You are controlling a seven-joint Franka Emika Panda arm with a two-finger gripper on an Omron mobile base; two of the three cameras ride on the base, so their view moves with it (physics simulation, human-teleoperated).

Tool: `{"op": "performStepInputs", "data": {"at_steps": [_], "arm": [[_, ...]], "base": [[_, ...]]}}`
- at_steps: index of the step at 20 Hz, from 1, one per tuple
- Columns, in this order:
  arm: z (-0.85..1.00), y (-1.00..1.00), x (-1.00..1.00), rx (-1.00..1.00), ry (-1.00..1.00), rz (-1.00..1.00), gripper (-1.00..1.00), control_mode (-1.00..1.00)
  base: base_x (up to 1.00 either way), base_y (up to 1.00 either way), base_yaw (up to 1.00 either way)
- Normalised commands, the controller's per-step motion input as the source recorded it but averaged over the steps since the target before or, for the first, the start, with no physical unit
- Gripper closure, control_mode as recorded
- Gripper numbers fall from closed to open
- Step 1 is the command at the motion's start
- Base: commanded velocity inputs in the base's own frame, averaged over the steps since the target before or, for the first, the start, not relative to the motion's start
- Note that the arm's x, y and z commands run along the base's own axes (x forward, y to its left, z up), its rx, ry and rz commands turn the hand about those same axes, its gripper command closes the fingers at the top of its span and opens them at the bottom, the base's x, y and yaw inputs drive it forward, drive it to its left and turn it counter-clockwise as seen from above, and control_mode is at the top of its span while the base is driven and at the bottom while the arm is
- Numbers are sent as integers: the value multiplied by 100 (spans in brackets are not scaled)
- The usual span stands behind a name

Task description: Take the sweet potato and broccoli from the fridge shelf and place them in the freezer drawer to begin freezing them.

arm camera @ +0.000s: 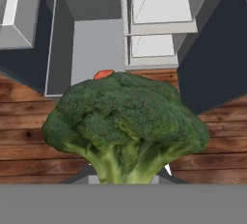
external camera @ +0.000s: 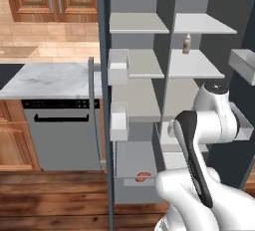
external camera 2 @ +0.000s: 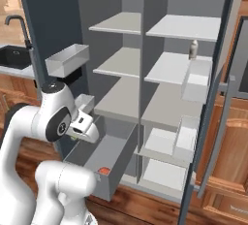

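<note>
Broccoli (arm camera: 126,126) gripped by its pale stem in the gripper (arm camera: 128,177), fingertips hidden behind the floret but clearly clamped on it. Dark-green head up close in the hand view, with the wooden floor (arm camera: 29,146) beneath and the open fridge beyond. Seen from the right base view, just a sliver of green (external camera 2: 73,133) under the white hand (external camera 2: 85,124), held above the near left edge of the freezer drawer (external camera 2: 104,153).

Drawer pulled out at the bottom of the fridge, grey inside. Sweet potato (external camera 2: 104,171) already lying in it, close against the front wall; same orange-red lump (external camera: 142,177) in the left base view and just peeking over the broccoli (arm camera: 103,74) in the hand view.

Higher up, white shelves (external camera 2: 181,27) on both sides of a centre divider, a small brownish bottle (external camera: 187,44) standing on a right-hand shelf. Door bins (external camera: 118,66) on the open left door. Left of the fridge, a marble counter (external camera: 47,79) over a grey dishwasher (external camera: 62,135). Sink with a black tap (external camera 2: 17,49) at the far left of the right base view.
</note>
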Motion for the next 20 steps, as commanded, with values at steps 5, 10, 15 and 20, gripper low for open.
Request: {"op": "performStepInputs", "data": {"at_steps": [5,10,15,20], "arm": [[-8,0,5,0,2,4,100,-100],[-47,-5,83,0,19,23,100,-100],[-58,-13,84,0,15,30,100,-100],[-48,-23,57,2,6,31,100,-100]], "base": [[-8,0,16],[0,0,0],[0,0,0],[0,0,0]]}}
